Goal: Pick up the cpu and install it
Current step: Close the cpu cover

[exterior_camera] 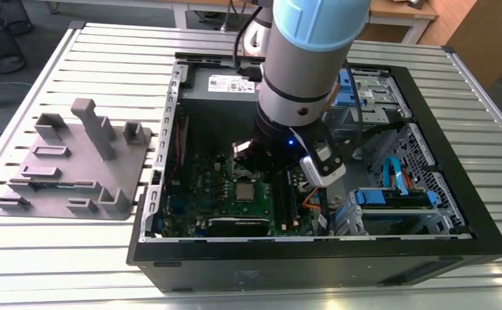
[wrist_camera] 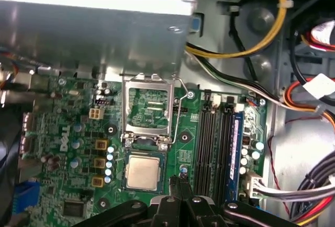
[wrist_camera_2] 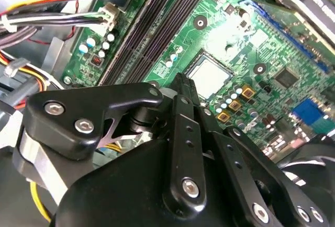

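at the worktop's (exterior_camera: 62, 258) edge on the exterior view's left we see the grey holder (exterior_camera: 70, 165). toward the middle stands the open case (exterior_camera: 320, 261), with the arm (exterior_camera: 307, 58) reaching down into it over the green board (exterior_camera: 191, 187). the cpu (exterior_camera: 245, 191) lies flat in its socket near the middle of that board. it is apart from the gripper (wrist_camera: 178, 181), whose fingers (wrist_camera: 175, 186) are drawn narrow, pressed together and holding nothing, as far as the first wrist view lets us tell. by the case's edge on the exterior view's right sit the blue drive bays (exterior_camera: 393, 197).

we judge the placing done and the install in hand. the chip is down, but the load frame (wrist_camera: 147, 109) stands swung open beside it, unlatched. a next move calls for keeping off the chip's top so nothing nudges it, and for minding the thin lever (wrist_camera: 183, 88).

the first wrist view gives us the open frame and the memory slots (wrist_camera: 214, 143) beside the socket. the second wrist view gives instead the gripper's linkage up close, with the chip's shiny top just beyond the fingertips. the exterior view adds the holder and the arm's stance.
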You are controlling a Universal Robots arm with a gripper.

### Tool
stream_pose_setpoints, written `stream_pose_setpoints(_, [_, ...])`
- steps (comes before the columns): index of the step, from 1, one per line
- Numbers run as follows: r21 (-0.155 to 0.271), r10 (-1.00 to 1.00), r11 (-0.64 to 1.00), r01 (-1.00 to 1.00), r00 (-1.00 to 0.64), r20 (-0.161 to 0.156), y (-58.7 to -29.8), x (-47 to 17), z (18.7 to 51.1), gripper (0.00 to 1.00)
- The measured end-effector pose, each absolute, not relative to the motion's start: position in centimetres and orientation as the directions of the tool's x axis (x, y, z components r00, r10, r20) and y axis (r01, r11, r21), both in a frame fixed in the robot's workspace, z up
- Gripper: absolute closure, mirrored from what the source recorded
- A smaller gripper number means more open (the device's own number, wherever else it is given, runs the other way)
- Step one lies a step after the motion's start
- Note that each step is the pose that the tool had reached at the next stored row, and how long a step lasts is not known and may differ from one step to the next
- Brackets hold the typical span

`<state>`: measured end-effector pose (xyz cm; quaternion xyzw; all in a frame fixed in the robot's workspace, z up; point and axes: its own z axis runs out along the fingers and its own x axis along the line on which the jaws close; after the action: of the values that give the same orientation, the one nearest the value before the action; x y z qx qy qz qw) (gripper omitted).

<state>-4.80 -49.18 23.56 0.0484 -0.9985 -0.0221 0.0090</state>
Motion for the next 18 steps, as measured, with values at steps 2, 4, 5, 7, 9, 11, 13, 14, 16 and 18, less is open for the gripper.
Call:
stream_pose_setpoints(2, [0.045, -0.130, 0.991, -0.129, -0.991, 0.015, -49.2, -4.8, 23.5, 0.89])
stream_pose_setpoints(4, [0.045, -0.159, 0.986, -0.159, -0.987, 0.012, -49.2, -4.8, 23.5, 0.89])
stream_pose_setpoints(5, [0.046, -0.171, 0.984, -0.171, -0.985, 0.011, -49.2, -4.8, 23.4, 0.89])
stream_pose_setpoints(7, [0.046, -0.185, 0.982, -0.185, -0.983, 0.007, -49.1, -4.8, 23.4, 0.89])
stream_pose_setpoints(9, [0.046, -0.192, 0.980, -0.192, -0.981, 0.006, -48.9, -4.8, 23.3, 0.89])
stream_pose_setpoints(11, [0.045, -0.197, 0.979, -0.197, -0.980, 0.005, -48.6, -4.8, 23.3, 0.89])
stream_pose_setpoints(13, [0.045, -0.201, 0.979, -0.201, -0.980, 0.004, -48.3, -4.8, 23.3, 0.89])
stream_pose_setpoints(14, [0.045, -0.203, 0.978, -0.202, -0.979, 0.004, -48.1, -4.8, 23.2, 0.89])
stream_pose_setpoints(16, [0.045, -0.206, 0.978, -0.205, -0.979, 0.004, -47.9, -4.7, 23.2, 0.89])
stream_pose_setpoints(18, [0.045, -0.208, 0.977, -0.208, -0.978, 0.004, -47.6, -4.6, 23.1, 0.89])
